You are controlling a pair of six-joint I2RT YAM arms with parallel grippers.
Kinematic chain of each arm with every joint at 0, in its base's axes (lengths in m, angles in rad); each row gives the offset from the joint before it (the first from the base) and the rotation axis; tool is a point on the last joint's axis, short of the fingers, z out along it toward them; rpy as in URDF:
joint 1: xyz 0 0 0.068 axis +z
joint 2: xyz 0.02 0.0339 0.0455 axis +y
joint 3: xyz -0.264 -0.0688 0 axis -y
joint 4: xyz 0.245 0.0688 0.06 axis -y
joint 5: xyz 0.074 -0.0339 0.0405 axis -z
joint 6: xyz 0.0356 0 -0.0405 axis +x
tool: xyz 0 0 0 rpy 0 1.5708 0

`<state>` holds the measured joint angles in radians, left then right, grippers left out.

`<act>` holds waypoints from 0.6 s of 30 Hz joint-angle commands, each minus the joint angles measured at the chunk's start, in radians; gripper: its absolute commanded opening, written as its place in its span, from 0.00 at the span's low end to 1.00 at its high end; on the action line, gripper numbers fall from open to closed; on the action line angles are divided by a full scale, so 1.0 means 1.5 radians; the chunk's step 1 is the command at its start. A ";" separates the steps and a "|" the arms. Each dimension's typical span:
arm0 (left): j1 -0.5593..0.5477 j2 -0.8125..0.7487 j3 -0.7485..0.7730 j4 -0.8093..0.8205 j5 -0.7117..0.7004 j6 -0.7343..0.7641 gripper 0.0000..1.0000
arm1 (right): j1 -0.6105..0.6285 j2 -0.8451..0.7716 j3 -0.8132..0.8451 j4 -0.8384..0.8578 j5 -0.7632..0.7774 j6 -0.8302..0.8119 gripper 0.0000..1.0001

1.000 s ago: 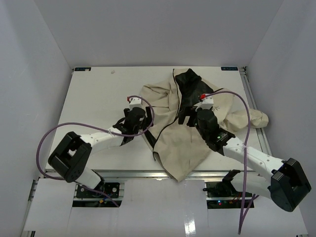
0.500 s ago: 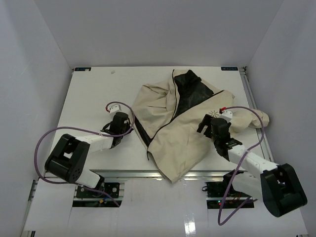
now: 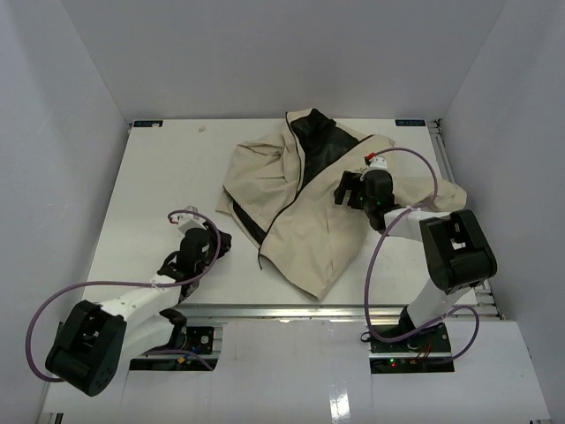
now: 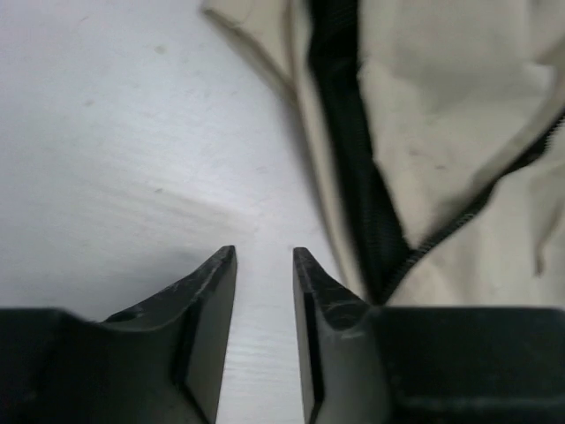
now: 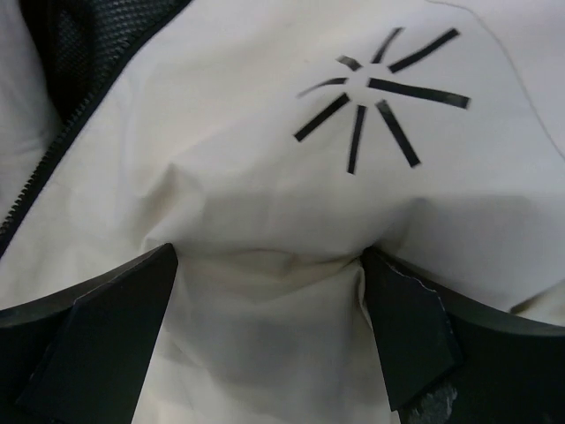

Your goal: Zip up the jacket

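The cream-beige jacket (image 3: 305, 216) lies crumpled on the white table, front open, with black lining (image 3: 318, 146) showing at the collar. Its dark zipper edge (image 3: 281, 216) runs diagonally down the front. My left gripper (image 3: 214, 246) rests over bare table left of the jacket, its jaws slightly apart and empty. In the left wrist view (image 4: 265, 252) the jacket hem and zipper teeth (image 4: 459, 212) lie to the right. My right gripper (image 3: 350, 187) is open wide and presses down on the chest fabric (image 5: 265, 291) just below the starburst logo (image 5: 380, 88), with a fold bunched between its fingers.
The table (image 3: 168, 177) is boxed in by white walls on three sides. A jacket sleeve (image 3: 450, 194) hangs toward the right edge rail. Purple cables loop from both arms.
My left gripper has pulled back off the jacket toward the near left. My right gripper has swung farther back onto the chest by the logo. The jacket has shifted up and left.
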<state>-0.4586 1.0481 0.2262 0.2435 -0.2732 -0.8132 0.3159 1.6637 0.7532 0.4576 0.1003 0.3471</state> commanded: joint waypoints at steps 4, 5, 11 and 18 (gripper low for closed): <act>0.005 0.062 0.117 0.028 0.048 0.045 0.70 | -0.101 0.056 0.136 -0.043 -0.084 -0.046 0.92; 0.011 0.093 0.148 0.017 0.058 0.059 0.74 | -0.106 0.051 0.154 -0.064 -0.102 -0.039 0.92; 0.072 0.266 0.314 -0.037 0.118 0.113 0.84 | -0.060 -0.052 0.138 -0.163 -0.096 -0.019 0.92; 0.092 0.422 0.435 -0.029 0.181 0.166 0.91 | 0.084 -0.198 0.001 -0.149 -0.010 0.046 0.92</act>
<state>-0.3232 1.5935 0.7818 0.2273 -0.0700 -0.6369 0.3251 1.4348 0.8470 0.2307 0.0231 0.3610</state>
